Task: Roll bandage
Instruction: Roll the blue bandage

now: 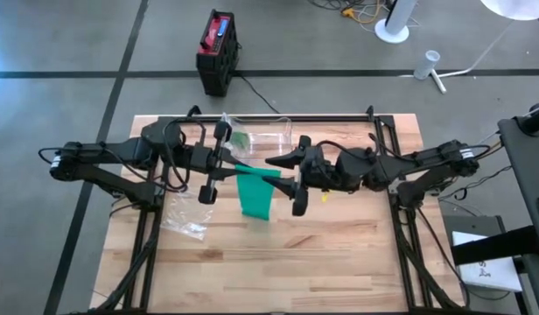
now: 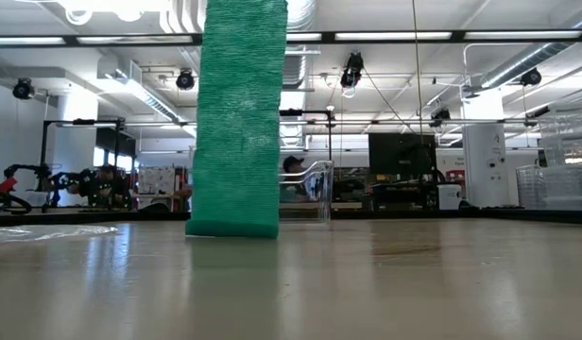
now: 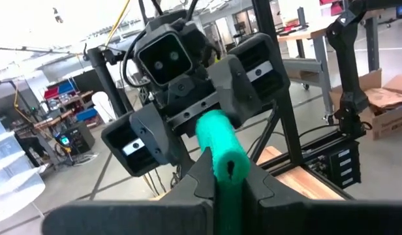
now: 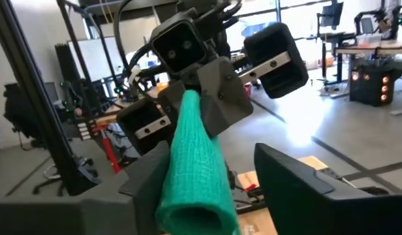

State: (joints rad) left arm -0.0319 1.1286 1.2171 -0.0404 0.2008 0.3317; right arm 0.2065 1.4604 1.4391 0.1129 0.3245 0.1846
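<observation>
The green bandage (image 1: 255,185) is partly wound into a roll (image 3: 222,147) held level high above the table between my two grippers. Its loose strip (image 2: 236,113) hangs straight down, and the strip's lower end (image 2: 232,227) rests on the table. My left gripper (image 1: 227,166) comes from the table's left and is shut on the roll's left end. My right gripper (image 1: 284,178) comes from the right and is open. The roll's right end (image 4: 196,205) lies between its fingers, close to one finger (image 4: 149,177) and well apart from the other (image 4: 289,183). My left gripper pinches the roll's left end (image 3: 222,171) between its two fingers (image 3: 200,177). The fingers come level from the table's left and lie along the roll. The roll sits level and lifted clear, with the strip hanging below it. My right gripper is open around the roll's right end; I cannot tell whether the near finger touches it.
A clear plastic box (image 1: 268,133) stands on the far part of the table behind the grippers. A crumpled clear bag (image 1: 185,215) lies at the near left. The wooden table (image 1: 339,254) has room at the near side. A red and black device (image 1: 217,48) stands on the floor beyond.
</observation>
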